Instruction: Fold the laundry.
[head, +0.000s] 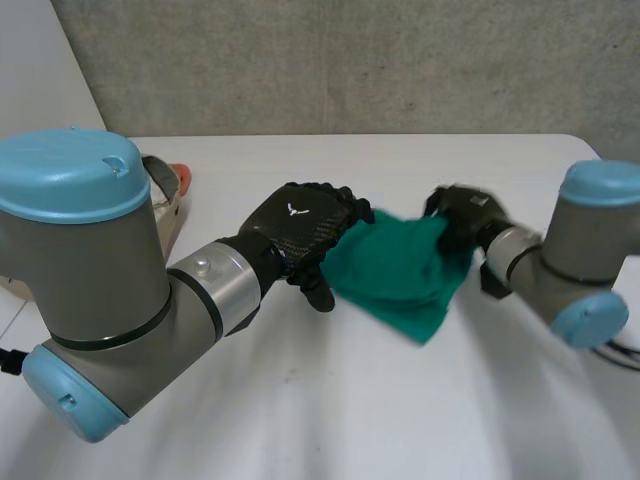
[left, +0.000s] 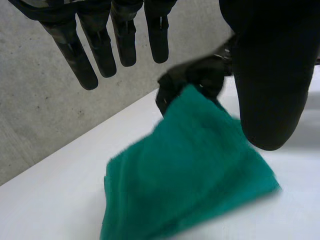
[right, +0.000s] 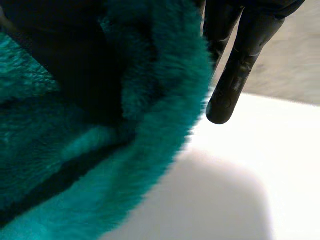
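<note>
cloth (head: 395, 270): green, folded, being moved by the right hand | left hand (head: 300, 235): fingers (left: 76, 60) straight, empty, at the cloth's free edge | right hand (head: 465, 222): fingers pinch the cloth's opposite corner

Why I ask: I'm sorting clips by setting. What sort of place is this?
Likely a robotics lab bench: white table, plain concrete wall, robot arms whose right hand grips a green cloth.

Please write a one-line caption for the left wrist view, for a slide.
Open left hand above a green cloth; the right hand grips one corner, white table beneath.
</note>
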